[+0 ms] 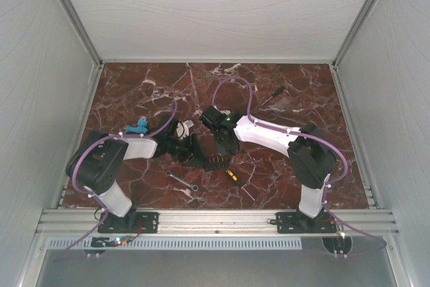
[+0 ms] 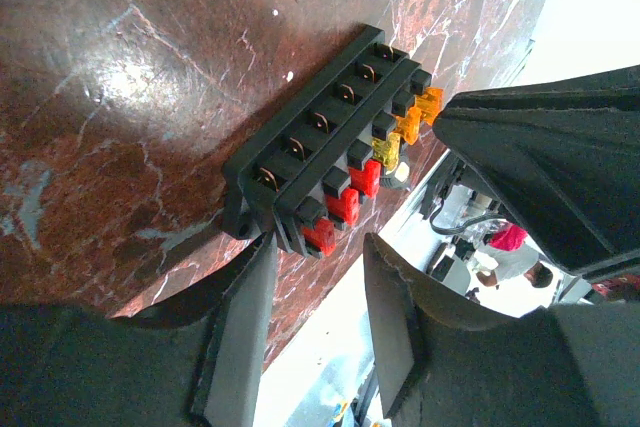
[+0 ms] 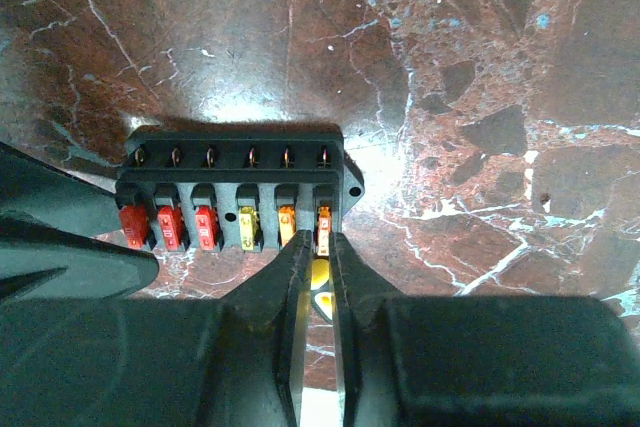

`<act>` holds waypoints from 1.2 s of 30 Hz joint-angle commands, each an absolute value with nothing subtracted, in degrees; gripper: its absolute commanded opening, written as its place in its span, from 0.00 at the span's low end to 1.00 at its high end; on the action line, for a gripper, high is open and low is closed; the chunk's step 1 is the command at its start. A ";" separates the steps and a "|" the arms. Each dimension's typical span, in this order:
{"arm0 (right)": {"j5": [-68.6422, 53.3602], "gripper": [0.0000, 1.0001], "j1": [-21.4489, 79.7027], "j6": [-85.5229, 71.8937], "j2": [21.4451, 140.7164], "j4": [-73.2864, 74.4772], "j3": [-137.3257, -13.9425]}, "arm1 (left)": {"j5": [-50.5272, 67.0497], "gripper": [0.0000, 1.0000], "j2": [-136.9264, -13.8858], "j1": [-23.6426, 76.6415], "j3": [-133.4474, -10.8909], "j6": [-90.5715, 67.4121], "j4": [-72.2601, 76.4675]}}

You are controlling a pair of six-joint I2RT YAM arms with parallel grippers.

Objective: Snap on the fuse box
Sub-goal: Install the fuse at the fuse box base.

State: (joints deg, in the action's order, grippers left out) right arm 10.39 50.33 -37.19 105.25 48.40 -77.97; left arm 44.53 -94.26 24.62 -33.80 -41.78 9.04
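Top, hard to see: the small black rectangular plastic fuse box [image 1: 215, 161] sits mid-table, partly under my left gripper [image 1: 198, 152] and right gripper [image 1: 217, 144]. I can't read the jaws here.
Top, surface: red-brown marble table [image 1: 134, 92], white walls, a silver wrench [image 1: 181, 181] and a yellow-and-black screwdriver [image 1: 236, 181] nearby.
Left wrist: fingers [image 2: 240, 337] spread, flanking the box's red-fuse end; contact unclear.
Right wrist: fingers [image 3: 275, 297] nearly together at the end orange fuse [image 3: 323, 227]; I can't confirm a pinch.

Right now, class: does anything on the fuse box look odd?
The end orange fuse, between the right gripper's fingertips, seems to sit slightly further out than its five neighbours in the fuse box.
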 commanded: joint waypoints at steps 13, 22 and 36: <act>9.91 0.00 50.04 -36.48 107.55 49.66 -78.40 | 44.56 0.41 -94.26 24.35 -35.28 -41.05 8.83; 9.18 0.00 50.01 -34.63 110.01 52.07 -78.10 | 44.56 0.41 -94.43 24.35 -35.33 -41.04 8.79; 6.91 0.00 51.61 -33.10 113.53 51.52 -77.47 | 44.54 0.40 -94.51 24.35 -35.33 -40.96 8.70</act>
State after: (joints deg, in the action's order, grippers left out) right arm 9.15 50.33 -33.58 108.25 50.46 -79.88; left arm 44.53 -94.26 24.62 -33.80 -41.71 8.97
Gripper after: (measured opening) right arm 0.008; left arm 0.406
